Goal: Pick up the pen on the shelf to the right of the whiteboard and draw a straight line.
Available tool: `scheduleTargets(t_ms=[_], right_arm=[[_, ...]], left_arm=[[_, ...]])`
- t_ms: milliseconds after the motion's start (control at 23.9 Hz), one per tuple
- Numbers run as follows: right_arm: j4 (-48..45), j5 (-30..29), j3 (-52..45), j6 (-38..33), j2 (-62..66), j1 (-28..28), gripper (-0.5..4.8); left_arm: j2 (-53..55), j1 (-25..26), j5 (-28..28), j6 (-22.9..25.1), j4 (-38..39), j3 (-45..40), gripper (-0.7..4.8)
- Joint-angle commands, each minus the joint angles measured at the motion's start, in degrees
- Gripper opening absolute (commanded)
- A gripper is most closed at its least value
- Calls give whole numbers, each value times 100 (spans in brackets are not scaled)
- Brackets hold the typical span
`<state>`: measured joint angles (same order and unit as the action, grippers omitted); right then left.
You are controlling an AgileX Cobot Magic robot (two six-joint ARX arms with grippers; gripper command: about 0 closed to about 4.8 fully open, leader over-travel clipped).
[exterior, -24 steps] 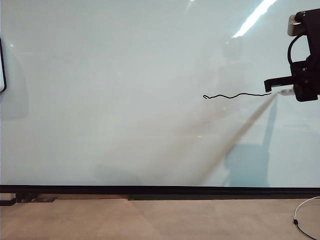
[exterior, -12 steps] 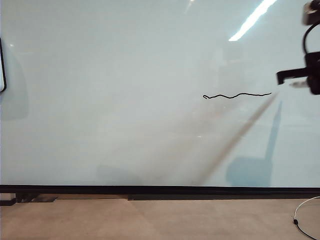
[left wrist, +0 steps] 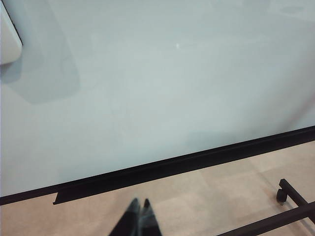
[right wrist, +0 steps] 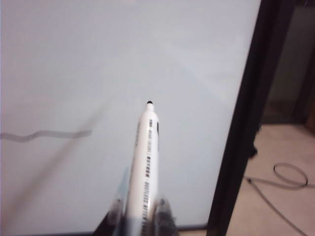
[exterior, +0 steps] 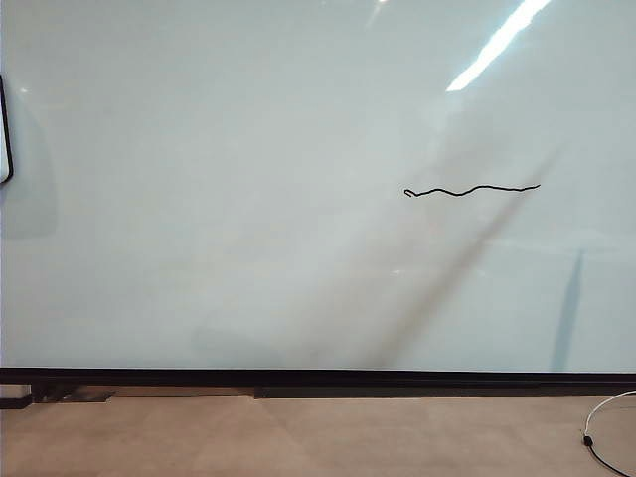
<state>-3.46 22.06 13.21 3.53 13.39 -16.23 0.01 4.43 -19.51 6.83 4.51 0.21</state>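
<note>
The whiteboard [exterior: 199, 199] fills the exterior view, and neither gripper shows there. On its right half runs the straight line [exterior: 472, 189], thin, black and slightly wavy. In the right wrist view my right gripper [right wrist: 140, 204] is shut on the pen [right wrist: 145, 162], a white marker with dark print. Its black tip [right wrist: 149, 102] points at the board [right wrist: 74, 59], off to the side of the line's end [right wrist: 47, 134]. In the left wrist view my left gripper [left wrist: 139, 202] is shut and empty, low over the floor before the board's black bottom strip [left wrist: 197, 160]. The shelf is out of view.
A white cable [exterior: 601, 427] lies on the floor at the lower right. A black-rimmed white object [exterior: 5, 129] hangs at the board's left edge. A black stand bar with a caster [left wrist: 288, 194] crosses the floor. The board's black side frame [right wrist: 241, 147] is near the pen.
My right gripper with the pen has drawn back from the line's right end, moved right and up, and left the exterior view. Its shadow slid right. The line is unchanged.
</note>
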Motion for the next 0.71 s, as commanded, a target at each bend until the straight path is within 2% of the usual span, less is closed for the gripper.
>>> scheduleTargets(t_ms=[42,125,251,334,501,710], right_arm=[[1397,-146,146,-190,-970,2,-6],[1860,-181,199,-343,-1353,-26,-6],[1987,-505,243,-332,-1250,-153,-6],[2035,-750,238,-337,-1331,-234,-6],[1320,-1110,-85,-66,-1331,-356,-6],[415,-1340,-776,50,-1331,-356,-6]], left_arm=[[0,2,-26,20,-76,20,-5],[0,2,-24,20,-79,20,-5],[9,2,-131,52,-101,20,-5],[0,4,-208,286,-146,20,-5],[0,7,-291,516,-199,20,-5],[0,7,-330,520,-208,20,-5]])
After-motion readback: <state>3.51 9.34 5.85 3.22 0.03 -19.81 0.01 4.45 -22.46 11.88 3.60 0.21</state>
